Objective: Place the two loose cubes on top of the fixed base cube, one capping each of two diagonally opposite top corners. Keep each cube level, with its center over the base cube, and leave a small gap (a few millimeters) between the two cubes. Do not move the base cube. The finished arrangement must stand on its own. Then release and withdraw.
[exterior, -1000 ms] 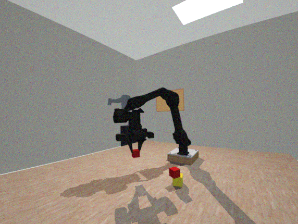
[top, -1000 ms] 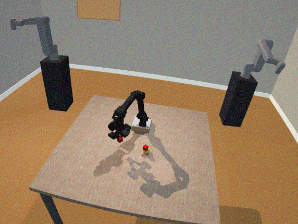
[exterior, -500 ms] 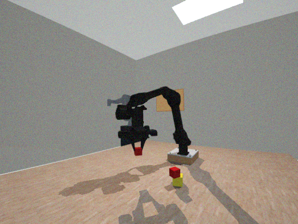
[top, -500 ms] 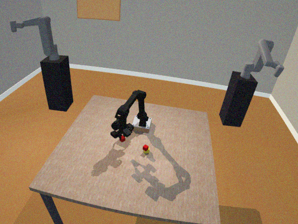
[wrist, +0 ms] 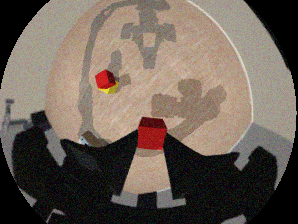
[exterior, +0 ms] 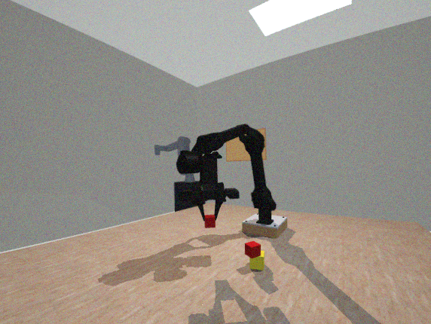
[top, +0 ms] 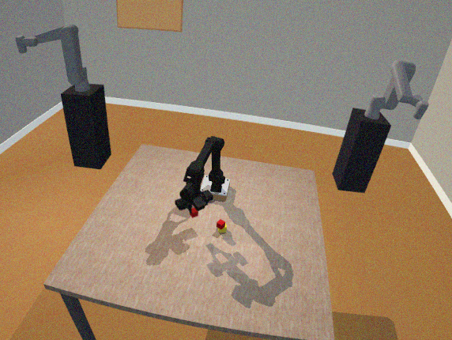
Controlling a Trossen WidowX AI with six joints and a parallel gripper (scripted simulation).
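Gripping the second red cube (top: 193, 213) (exterior: 209, 221) (wrist: 152, 135) above the tabletop (top: 130, 237) (exterior: 151, 241) (wrist: 135, 100) in the end effector (top: 193, 209) (exterior: 209, 218) (wrist: 150, 133), presumably for carrying clear; resting off-center on the yellow base cube (top: 223, 229) (exterior: 258, 262) (wrist: 109, 89), the first red cube (top: 220, 224) (exterior: 252, 249) (wrist: 105, 79), apparently leaving the opposite corner available.

Two grey robot arms (top: 71, 55) (top: 403, 81) can be spotted in the background, each one propped on its own black pedestal (top: 86, 130) (top: 360, 152). A plain orange board (top: 150, 15) (exterior: 241, 148) is stuck up on the grey wall (top: 276, 59) (exterior: 94, 124), and a bright white light panel (exterior: 298, 15) is set into the ceiling (exterior: 181, 34).
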